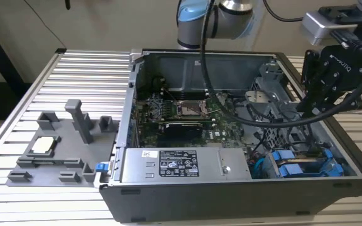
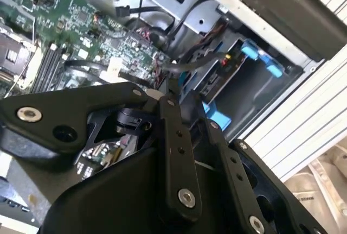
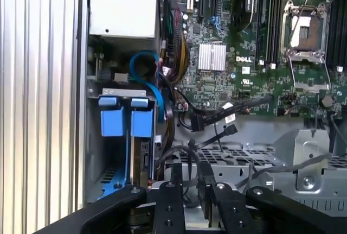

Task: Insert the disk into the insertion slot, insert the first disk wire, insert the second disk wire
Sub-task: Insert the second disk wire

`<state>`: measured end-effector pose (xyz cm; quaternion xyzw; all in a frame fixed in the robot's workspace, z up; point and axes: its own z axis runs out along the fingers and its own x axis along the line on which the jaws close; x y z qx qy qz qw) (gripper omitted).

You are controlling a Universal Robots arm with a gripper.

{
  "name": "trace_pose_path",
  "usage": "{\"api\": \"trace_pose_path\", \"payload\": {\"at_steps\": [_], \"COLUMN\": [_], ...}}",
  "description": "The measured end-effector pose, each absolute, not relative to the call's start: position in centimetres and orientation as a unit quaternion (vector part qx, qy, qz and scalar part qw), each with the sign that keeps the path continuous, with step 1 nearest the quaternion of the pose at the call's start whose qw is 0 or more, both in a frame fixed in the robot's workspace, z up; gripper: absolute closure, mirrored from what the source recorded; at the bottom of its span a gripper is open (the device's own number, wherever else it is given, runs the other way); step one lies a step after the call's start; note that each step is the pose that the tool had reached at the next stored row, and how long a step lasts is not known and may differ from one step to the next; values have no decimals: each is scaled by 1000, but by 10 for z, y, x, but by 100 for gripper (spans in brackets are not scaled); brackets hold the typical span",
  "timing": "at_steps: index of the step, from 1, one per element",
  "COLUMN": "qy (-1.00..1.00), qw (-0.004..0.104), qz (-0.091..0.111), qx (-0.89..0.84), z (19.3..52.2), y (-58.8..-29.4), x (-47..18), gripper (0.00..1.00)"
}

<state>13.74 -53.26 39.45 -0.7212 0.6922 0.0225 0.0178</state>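
Hovering my black jointed-metal pincer (image 1: 309,111) over open case (image 1: 231,195) on ribbed surface (image 1: 93,66); grip state, part open, empty. Disk (image 1: 301,165), bright blue plastic carrier, sits in dark grey insertion slot (image 3: 124,92), case corner, exterior view's right.

Grey-and-light-blue jointed robot arm (image 1: 216,19) rises at the back. Silver wrist block (image 1: 322,26) sits high at the exterior view's right. Black linkage gripper (image 1: 308,109) hangs beneath it, pointing almost straight down.

Lower part of the insertion slot (image 1: 303,165) behind the dark case wall (image 1: 231,201).
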Motion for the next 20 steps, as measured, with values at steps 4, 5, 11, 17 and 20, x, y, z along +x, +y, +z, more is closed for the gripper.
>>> {"api": "trace_pose_path", "payload": {"at_steps": [4, 5, 11, 17, 20], "qy": [692, 692, 692, 690, 688], "qw": [18, 18, 19, 18, 22], "qz": [22, 22, 21, 5, -10], "qx": [-721, -721, -721, -723, -725], "z": [394, 394, 393, 392, 391], "y": [-532, -532, -532, -531, -529], "x": [119, 115, 88, 80, 78], "gripper": [73, 73, 73, 73, 73]}}
